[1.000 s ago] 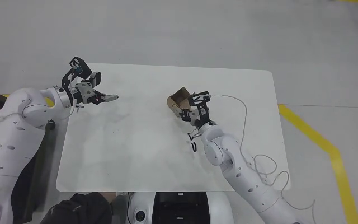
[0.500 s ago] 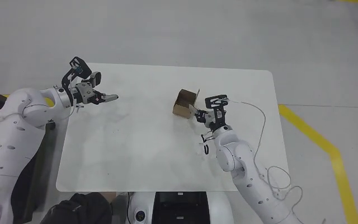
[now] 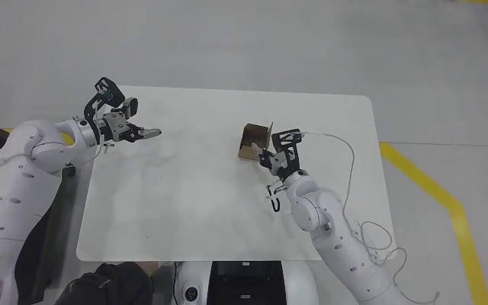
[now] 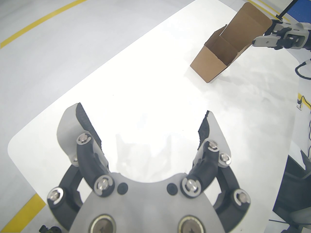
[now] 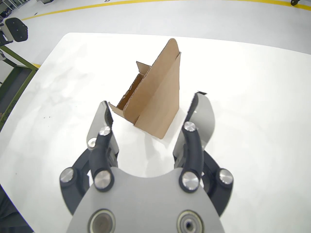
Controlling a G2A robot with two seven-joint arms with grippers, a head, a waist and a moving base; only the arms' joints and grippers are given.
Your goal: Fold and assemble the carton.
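- The right claw hangs low over the table with its fingers spread wide and nothing held. The fingers stand just short of the carton, one to each side of its near corner.
- The right arm stretches forward from the robot's side of the table, its wrist tipped down towards the carton.
- The carton stands on the table right of the middle. Its body is squared up and its top is open. One tall flap stands upright on the claw's side, and a short side flap sticks up beyond it.
- Judged from this, the box is formed and the step in hand is closing the top, with the tall flap not yet folded down.
- The next move likely calls for the side flaps to be tucked in first. Then the tall flap needs a steady push over the opening without tipping the light box.
- From the left wrist view the right claw's tip is right by the flap's edge. Whether they touch I cannot tell.
- The left claw hovers over the far left edge of the table, well apart from the carton. Its fingers are wide apart and empty, and its arm is bent back at the elbow.
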